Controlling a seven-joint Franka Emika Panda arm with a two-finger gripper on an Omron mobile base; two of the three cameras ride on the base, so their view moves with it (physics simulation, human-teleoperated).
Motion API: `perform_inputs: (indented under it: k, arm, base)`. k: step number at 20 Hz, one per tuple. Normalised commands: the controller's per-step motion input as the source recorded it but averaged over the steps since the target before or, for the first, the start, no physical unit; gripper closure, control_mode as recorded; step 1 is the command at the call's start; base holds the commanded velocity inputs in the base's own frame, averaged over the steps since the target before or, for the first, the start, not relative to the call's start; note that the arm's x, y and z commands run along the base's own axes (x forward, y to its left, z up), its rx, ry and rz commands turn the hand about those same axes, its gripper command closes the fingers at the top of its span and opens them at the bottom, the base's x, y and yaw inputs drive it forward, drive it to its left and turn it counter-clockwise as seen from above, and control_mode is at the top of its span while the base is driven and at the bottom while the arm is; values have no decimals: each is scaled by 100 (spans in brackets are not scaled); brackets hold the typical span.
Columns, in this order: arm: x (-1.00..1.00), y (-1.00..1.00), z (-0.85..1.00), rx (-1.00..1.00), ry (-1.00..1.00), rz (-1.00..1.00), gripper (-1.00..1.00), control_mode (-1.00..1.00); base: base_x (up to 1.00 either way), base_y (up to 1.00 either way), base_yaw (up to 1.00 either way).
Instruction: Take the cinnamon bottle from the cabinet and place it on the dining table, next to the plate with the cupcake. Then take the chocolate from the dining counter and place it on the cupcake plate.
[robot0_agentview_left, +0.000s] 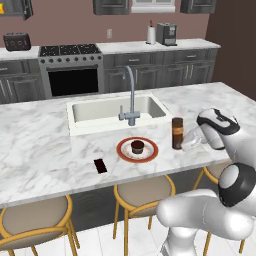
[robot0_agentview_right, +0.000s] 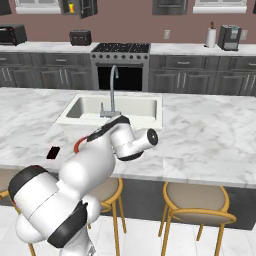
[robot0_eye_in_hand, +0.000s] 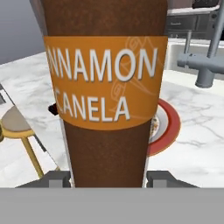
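The brown cinnamon bottle (robot0_agentview_left: 177, 132) with an orange label stands upright on the marble island, just right of the red-rimmed plate (robot0_agentview_left: 122, 150) that carries the cupcake (robot0_agentview_left: 137, 146). My gripper (robot0_agentview_left: 186, 143) reaches in from the right and is shut on the bottle's lower part. In the hand view the bottle (robot0_eye_in_hand: 105, 87) sits tight between both fingertips (robot0_eye_in_hand: 57, 178), with the plate's rim (robot0_eye_in_hand: 170, 127) behind it to the right. The dark chocolate bar (robot0_agentview_left: 101, 165) lies flat on the counter, left of the plate and nearer the front edge. It also appears as a small dark slab (robot0_agentview_right: 53, 152) beside my arm.
A sink (robot0_agentview_left: 75, 117) with a tall faucet (robot0_agentview_left: 131, 95) lies just behind the plate. Round stools (robot0_agentview_left: 142, 192) stand under the island's front edge. The stove (robot0_agentview_left: 70, 70) and dark cabinets line the back wall.
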Motion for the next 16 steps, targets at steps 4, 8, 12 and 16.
perform_inputs:
  k: [4, 8, 12, 16]
  arm:
    - [33, -7, -20, 0, -10, 11, 100, -100]
    - [36, -3, -14, 0, -1, 12, 100, -100]
    - [31, -8, -18, 0, 0, 12, 100, -100]
    - [19, -9, -23, 2, 0, 10, 100, -100]
  base:
    - [0, 0, 0]
    - [0, 0, 0]
    - [0, 0, 0]
    - [0, 0, 0]
